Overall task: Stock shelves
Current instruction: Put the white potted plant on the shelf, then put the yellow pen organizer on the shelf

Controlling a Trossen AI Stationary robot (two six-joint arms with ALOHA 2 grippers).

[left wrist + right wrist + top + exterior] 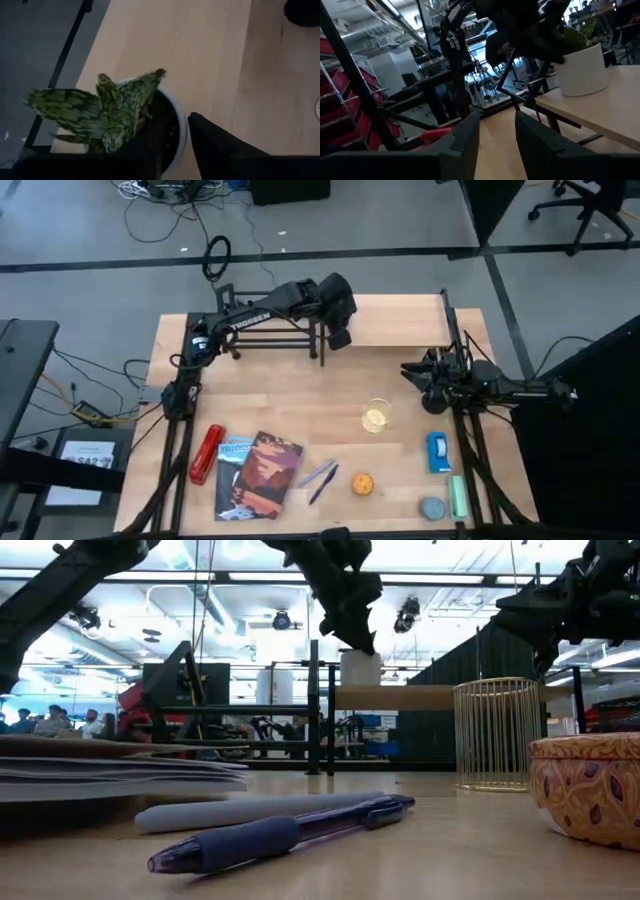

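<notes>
Potted plant is clamped in left tool, set on wooden plank shelf at its left end; right tool, apart, is parked nearby over counter.

We list, along the table's near edge: a red case; books just beside it; two pens; an orange patterned tin; a grey disc; a green tube; a blue pack. A gold wire cup stands mid-table.
</notes>
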